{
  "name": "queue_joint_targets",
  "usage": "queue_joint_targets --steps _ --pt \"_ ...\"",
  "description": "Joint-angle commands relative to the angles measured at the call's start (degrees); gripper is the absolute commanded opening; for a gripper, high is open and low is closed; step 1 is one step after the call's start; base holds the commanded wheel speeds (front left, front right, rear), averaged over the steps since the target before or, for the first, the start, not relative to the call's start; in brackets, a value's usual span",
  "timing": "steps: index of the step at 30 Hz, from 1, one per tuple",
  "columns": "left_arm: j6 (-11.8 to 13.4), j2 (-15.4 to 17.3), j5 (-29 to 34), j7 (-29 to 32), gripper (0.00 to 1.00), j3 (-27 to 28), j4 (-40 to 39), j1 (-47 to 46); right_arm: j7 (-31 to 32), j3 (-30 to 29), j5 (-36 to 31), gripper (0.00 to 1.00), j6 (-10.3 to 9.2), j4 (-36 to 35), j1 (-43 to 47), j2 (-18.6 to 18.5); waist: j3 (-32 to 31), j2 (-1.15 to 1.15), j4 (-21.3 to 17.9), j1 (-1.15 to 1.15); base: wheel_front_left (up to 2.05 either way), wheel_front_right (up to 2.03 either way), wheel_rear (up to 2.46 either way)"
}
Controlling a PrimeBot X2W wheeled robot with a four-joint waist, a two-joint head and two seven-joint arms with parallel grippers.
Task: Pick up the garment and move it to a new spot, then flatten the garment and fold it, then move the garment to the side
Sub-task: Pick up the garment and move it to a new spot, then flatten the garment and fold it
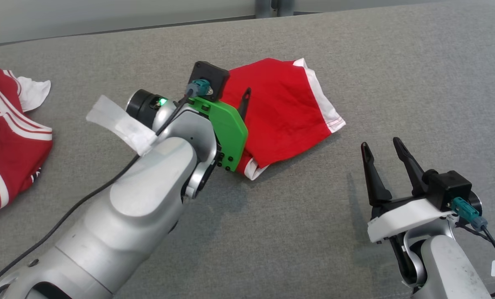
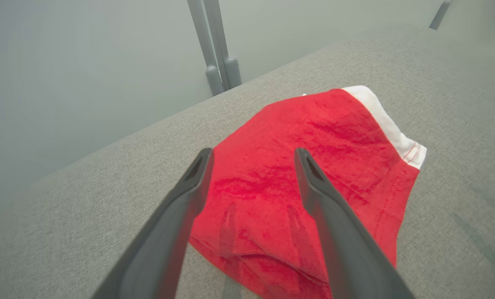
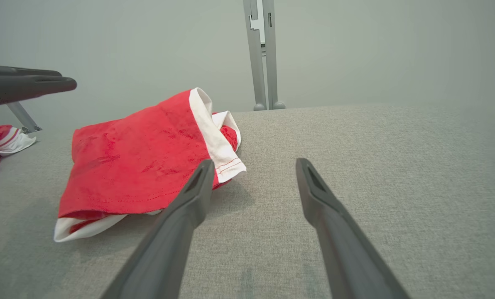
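A grey fabric-covered table (image 1: 355, 62) is being looked down on in the head view, and it is carrying everything else.

The left arm (image 1: 148, 187) is being stretched across it from 7 o'clock toward 1 o'clock, with the wrist being held over the near edge of the task's garment. The fingers of the left gripper (image 2: 252, 154) are being kept wide apart, with nothing clamped between them. In the left wrist view their shadows are being cast on the cloth below. In the right wrist view one of these fingers is being seen level and well above the garment, so no contact is being made.

The red garment (image 1: 285, 116) is being left folded into a rough wedge just past the centre of the table, toward 12 o'clock. White trim is being shown along its 3 o'clock edge and at its 6 o'clock corner. The top layer is lying fairly flat, with light creases.

A second red-and-white striped garment (image 1: 6, 137) is being left crumpled at 9 o'clock, well apart from the first.

The right gripper (image 1: 381, 143) is being held at 4 o'clock, fingers spread and empty, pointing toward 12 o'clock, near the red garment's trim but not touching it.

A green plate (image 1: 226, 128) is being carried on the left wrist, and a white strip of tape (image 1: 121, 124) is being seen hanging just behind it.
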Motion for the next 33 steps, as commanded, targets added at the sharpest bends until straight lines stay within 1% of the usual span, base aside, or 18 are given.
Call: queue_joint_targets --steps 1,6,11,12,18,25,30,33 --pt "-0.3 -0.5 0.6 0.6 1.0 -0.8 -0.7 0.6 -0.5 -0.2 0.1 1.0 0.0 -0.4 0.0 -0.1 0.8 0.0 -2.2 0.0 0.0 0.0 0.0" --pt "-1.0 -1.0 1.7 2.8 1.0 -4.1 -1.9 1.6 -1.4 -0.9 0.3 1.0 0.0 -1.0 -0.3 -0.1 2.0 0.0 -6.9 0.0 0.0 0.0 0.0" --pt "-0.8 -1.1 2.9 4.4 1.0 -6.5 -1.9 2.0 -2.3 -1.9 1.2 1.0 0.0 -0.8 -0.3 -0.1 3.3 0.0 -11.4 0.0 0.0 0.0 0.0" --pt "-0.8 -1.1 2.9 4.4 1.0 -6.5 -1.9 2.0 -2.3 -1.9 1.2 1.0 0.0 -0.8 -0.3 -0.1 3.3 0.0 -11.4 0.0 0.0 0.0 0.0" --pt "-1.2 -0.3 4.3 5.3 1.0 -8.6 -1.8 2.2 -3.1 -2.9 2.2 1.0 0.0 0.1 0.0 -0.1 4.5 0.0 -15.0 0.0 0.0 0.0 0.0" --pt "0.9 1.3 8.3 5.2 1.0 -11.6 0.2 1.3 -3.8 -2.4 3.1 1.0 0.0 0.9 -0.3 -0.1 5.5 0.0 -17.0 0.0 0.0 0.0 0.0" --pt "3.0 2.1 9.8 3.1 1.0 -11.7 2.4 1.0 -4.0 -1.8 3.4 1.0 0.0 1.2 -0.6 -0.1 6.3 0.0 -17.1 0.0 0.0 0.0 0.0" --pt "3.6 2.5 10.6 1.5 1.0 -11.8 3.7 0.6 -4.1 -1.5 3.4 1.0 -0.01 1.5 -0.9 -0.1 6.6 0.0 -16.9 0.0 0.0 0.0 0.0"
